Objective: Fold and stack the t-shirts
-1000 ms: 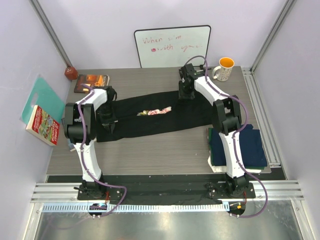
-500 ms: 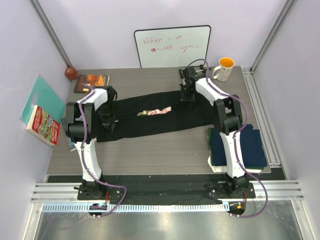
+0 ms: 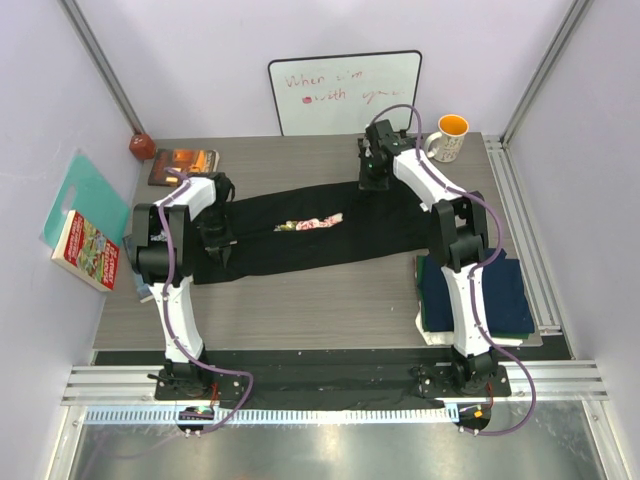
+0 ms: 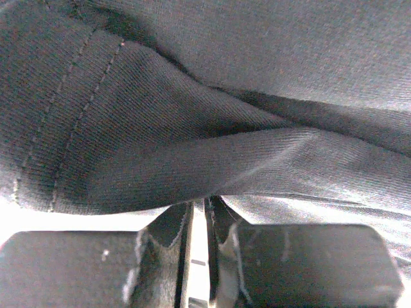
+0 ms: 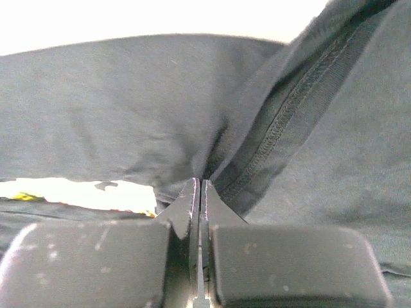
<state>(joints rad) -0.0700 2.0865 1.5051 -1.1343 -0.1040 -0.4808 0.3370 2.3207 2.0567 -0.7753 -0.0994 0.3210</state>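
Both arms pinch the black shirt (image 3: 300, 250), which lies long-axis left to right across the table (image 3: 300, 310): the left gripper (image 3: 218, 242) clamps its left end and the right gripper (image 3: 375, 182) its far edge, so folding probably means drawing cloth nearward.

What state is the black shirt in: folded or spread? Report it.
Folded lengthwise, not finished: the black shirt lies as a long narrow band.

Black t-shirt (image 3: 350, 238) with pink-white print, navy folded shirt (image 3: 505, 290), white mug (image 3: 450, 140) orange inside
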